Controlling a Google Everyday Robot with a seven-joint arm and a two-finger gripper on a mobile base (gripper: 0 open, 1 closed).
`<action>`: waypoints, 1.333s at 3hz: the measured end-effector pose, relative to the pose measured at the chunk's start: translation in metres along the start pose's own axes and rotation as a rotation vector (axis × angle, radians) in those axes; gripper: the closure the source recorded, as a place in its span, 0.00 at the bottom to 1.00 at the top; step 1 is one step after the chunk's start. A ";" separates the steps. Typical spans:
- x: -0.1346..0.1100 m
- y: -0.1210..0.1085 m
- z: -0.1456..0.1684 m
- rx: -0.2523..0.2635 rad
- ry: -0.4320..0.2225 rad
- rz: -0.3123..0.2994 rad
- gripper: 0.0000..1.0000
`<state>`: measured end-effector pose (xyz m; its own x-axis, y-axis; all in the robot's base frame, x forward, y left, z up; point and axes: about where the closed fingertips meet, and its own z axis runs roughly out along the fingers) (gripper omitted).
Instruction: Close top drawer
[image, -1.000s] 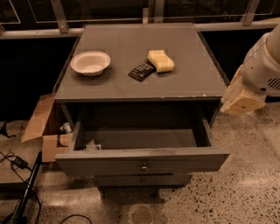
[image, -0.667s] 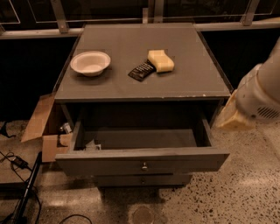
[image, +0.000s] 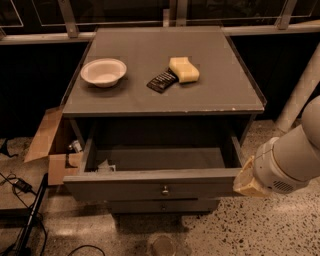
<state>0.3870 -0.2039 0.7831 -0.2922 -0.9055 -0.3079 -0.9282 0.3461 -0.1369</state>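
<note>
The top drawer (image: 155, 189) of the grey cabinet is pulled far out, and its deep box is open to view. Its flat front panel faces me with a small round knob (image: 164, 190) at centre. A small pale item (image: 105, 166) lies in the drawer's left corner. My gripper (image: 246, 183), a yellowish end on the thick white arm (image: 290, 160), is low at the right, right by the right end of the drawer's front panel. I cannot tell whether it touches the panel.
On the cabinet top (image: 220, 90) are a white bowl (image: 103, 72), a dark packet (image: 161, 81) and a yellow sponge (image: 183, 69). A narrower drawer front (image: 162, 206) sits below. An open cardboard box (image: 50, 145) and cables (image: 20, 200) are on the left. A round object (image: 162, 245) lies on the floor in front.
My arm has come down and forward along the cabinet's right side, from beside the top's edge to the right end of the drawer front. The drawer has not moved.
</note>
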 end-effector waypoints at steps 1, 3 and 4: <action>0.000 0.000 0.000 0.001 0.000 0.000 1.00; 0.031 0.007 0.038 0.034 -0.001 -0.006 1.00; 0.046 0.014 0.088 0.033 -0.098 0.002 1.00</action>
<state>0.3807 -0.2186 0.6843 -0.2688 -0.8766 -0.3990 -0.9188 0.3577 -0.1669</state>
